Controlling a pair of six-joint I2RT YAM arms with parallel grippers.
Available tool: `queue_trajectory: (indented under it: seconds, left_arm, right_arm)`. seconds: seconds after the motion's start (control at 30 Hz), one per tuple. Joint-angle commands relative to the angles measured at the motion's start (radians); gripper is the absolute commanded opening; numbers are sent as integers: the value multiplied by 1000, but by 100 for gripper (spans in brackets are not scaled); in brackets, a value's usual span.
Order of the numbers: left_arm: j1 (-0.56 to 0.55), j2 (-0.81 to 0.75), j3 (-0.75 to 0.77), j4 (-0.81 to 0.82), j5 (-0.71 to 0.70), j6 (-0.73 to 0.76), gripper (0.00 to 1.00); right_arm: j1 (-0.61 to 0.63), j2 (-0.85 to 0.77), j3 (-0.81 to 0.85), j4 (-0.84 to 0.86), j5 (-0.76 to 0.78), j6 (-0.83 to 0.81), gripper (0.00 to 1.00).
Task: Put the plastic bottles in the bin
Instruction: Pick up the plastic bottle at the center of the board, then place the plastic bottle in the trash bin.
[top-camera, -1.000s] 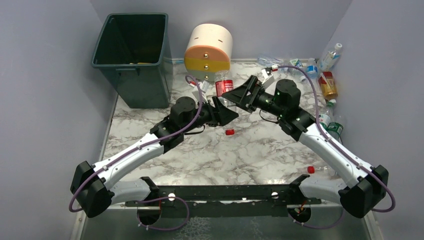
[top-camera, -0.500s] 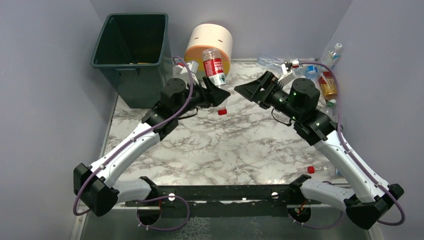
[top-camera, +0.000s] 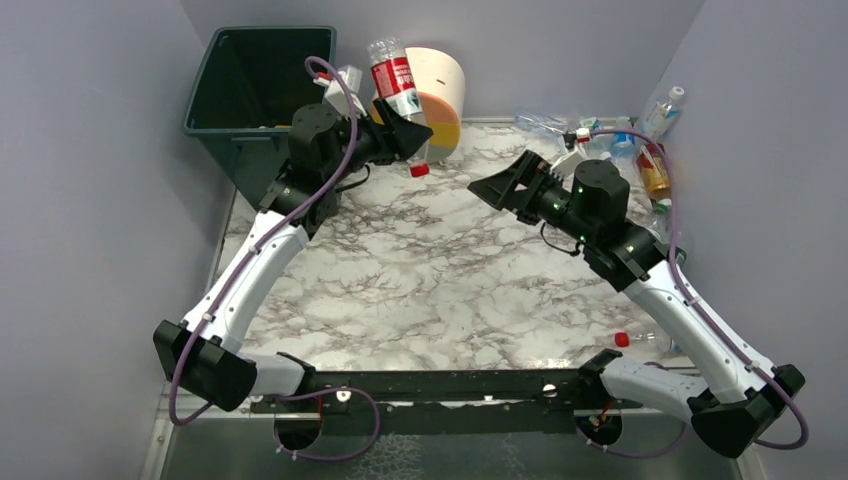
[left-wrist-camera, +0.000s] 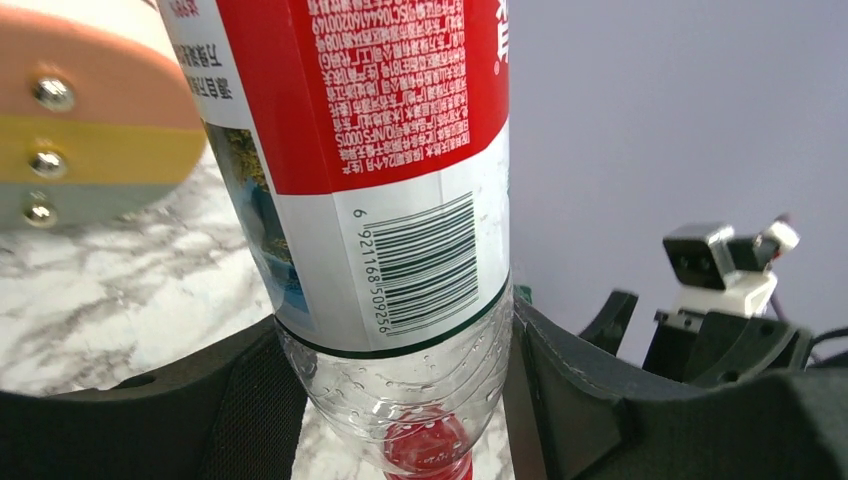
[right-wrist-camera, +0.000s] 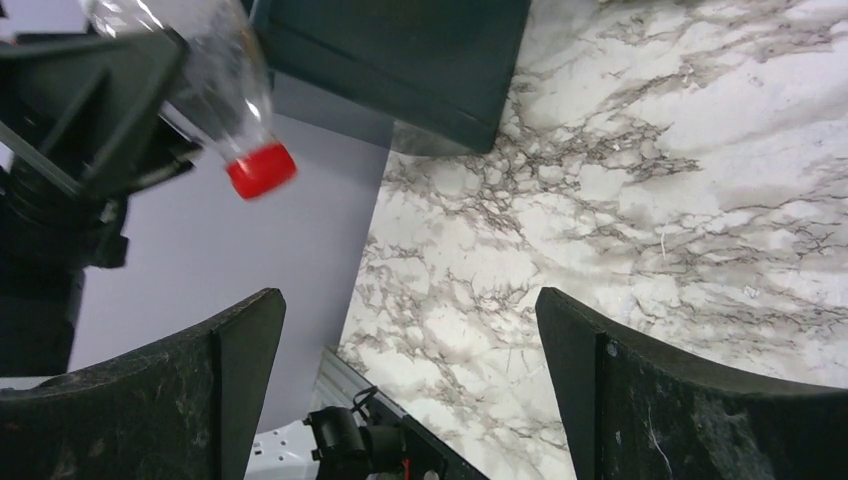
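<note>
My left gripper (top-camera: 398, 125) is shut on a clear bottle (top-camera: 393, 78) with a red label and red cap, held cap-down high above the table, just right of the dark green bin (top-camera: 262, 85). In the left wrist view the bottle (left-wrist-camera: 390, 200) fills the gap between the jaws. My right gripper (top-camera: 497, 187) is open and empty over the table's middle right; its wrist view shows the bottle's red cap (right-wrist-camera: 261, 170) and the bin (right-wrist-camera: 400, 60). Several more bottles (top-camera: 650, 150) lie at the far right.
The round cream, yellow and grey drawer unit (top-camera: 440, 85) stands behind the held bottle. A red-capped bottle (top-camera: 640, 341) lies near the right arm's base. Grey walls close in on both sides.
My left arm has taken the red-label bottle from my right gripper and carried it up and left towards the bin. My right gripper has drawn back to the right, open.
</note>
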Motion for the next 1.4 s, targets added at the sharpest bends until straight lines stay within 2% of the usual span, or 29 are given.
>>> queue_trajectory:
  seconds: [0.0,0.7,1.1,1.37]
  left_arm:
    - [75,36,115,-12,45,36,65]
    - [476,170,410,19,90,-20,66]
    - [670,206,437,72,113,-64,66]
    - [695,222,398,69,107,-30,66]
  right_arm:
    - [-1,11,-27,-7,7,-17,99]
    - [-1,-11,-94,-18,-51,-8,99]
    - [0,-11,-99,-36,-70,-7,99]
    - [0,-14,-110,-37,-79,0,99]
